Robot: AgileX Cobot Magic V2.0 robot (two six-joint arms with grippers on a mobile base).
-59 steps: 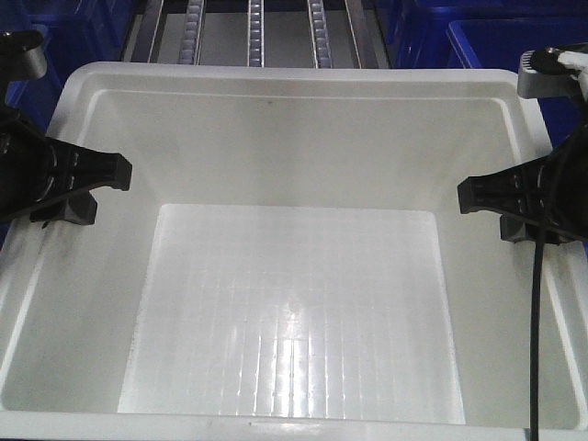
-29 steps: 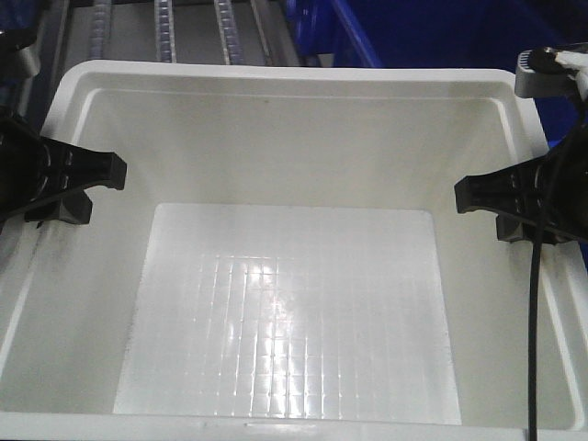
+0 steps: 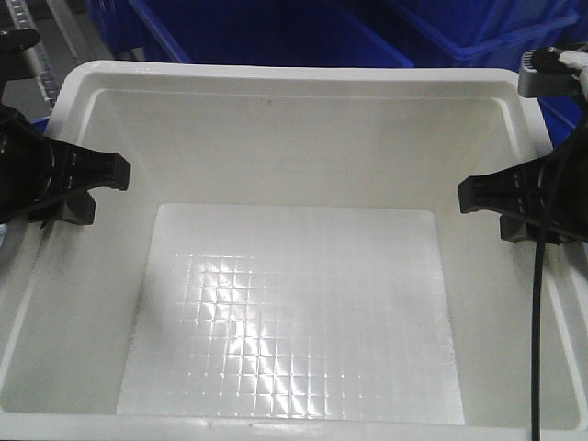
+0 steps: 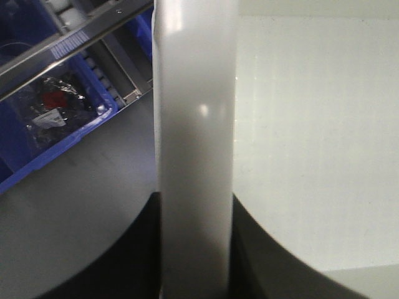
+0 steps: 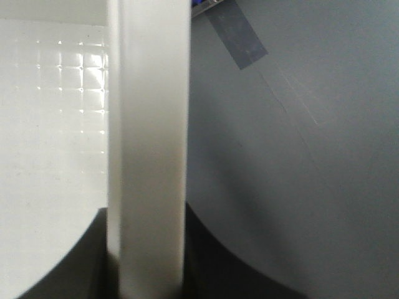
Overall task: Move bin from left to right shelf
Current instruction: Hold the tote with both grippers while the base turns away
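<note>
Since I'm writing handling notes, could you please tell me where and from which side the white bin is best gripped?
Grip the bin by its thick rim on opposite side walls, from above, fingers straddling it. The bin is too wide for one gripper; the left gripper and right gripper clamp it this way.

Inside bin point(image 3: 294, 138): open from above, flat grid floor, room for a hand mid-bin. Both side rims taken: left gripper point(image 3: 83, 184) clamps the left wall, right gripper point(image 3: 501, 197) the right, cable point(image 3: 536, 349) hangs down the right inner side. Dark blue bins point(image 3: 276, 37) sit behind the far rim (gap can't be judged). Outside left wall: grey floor point(image 4: 75, 224) free, then blue bin point(image 4: 62, 149) w/ bagged parts, and rack rail point(image 4: 75, 40). Outside right wall: bare floor w/ flat tape strip point(image 5: 240, 37).
</note>
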